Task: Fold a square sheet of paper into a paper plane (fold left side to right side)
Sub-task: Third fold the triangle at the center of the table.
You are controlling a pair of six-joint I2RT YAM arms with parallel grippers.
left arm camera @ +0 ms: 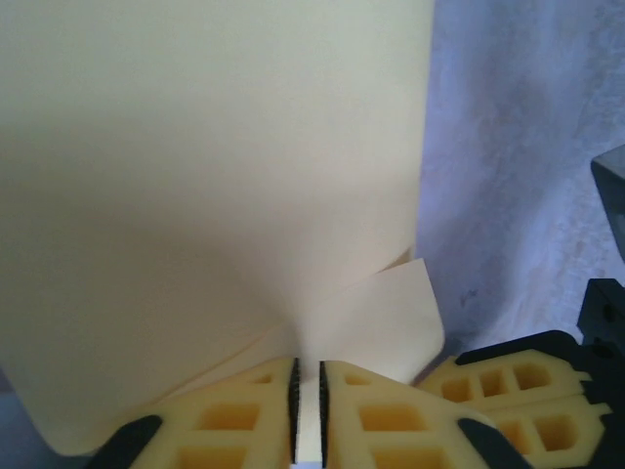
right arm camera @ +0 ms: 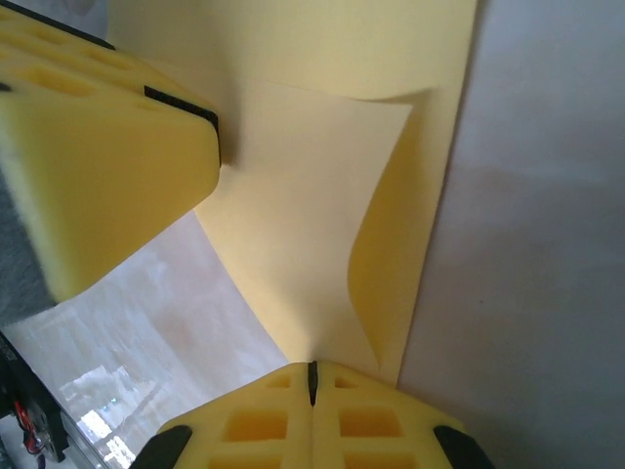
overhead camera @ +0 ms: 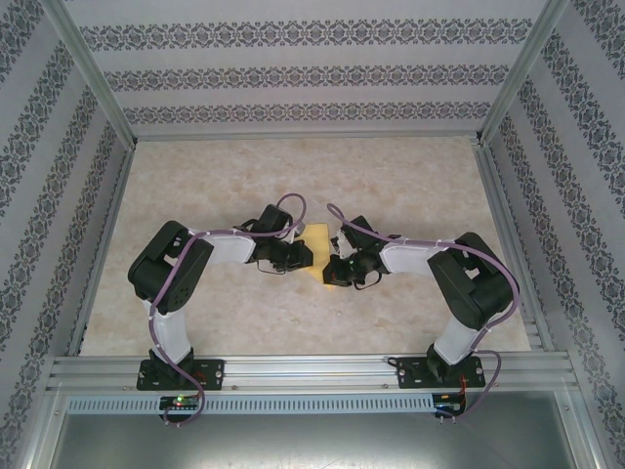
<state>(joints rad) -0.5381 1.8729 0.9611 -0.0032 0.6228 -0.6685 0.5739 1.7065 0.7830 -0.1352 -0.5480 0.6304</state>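
Square sheet of paper (overhead camera: 318, 234) in middle of worktop (overhead camera: 410, 186), between both arms, held up and curled. Left gripper (left arm camera: 308, 386): jaws slightly open at paper edge, thin strip of paper in gap. Right gripper (right arm camera: 312, 376): jaws pressed together on paper corner, paper bends up from there. Both grippers near each other. Small flap sticks out low on sheet, maybe folded corner, hard to tell

Left fingers (left arm camera: 234, 425) slightly open, right fingers (right arm camera: 264, 428) clamped.
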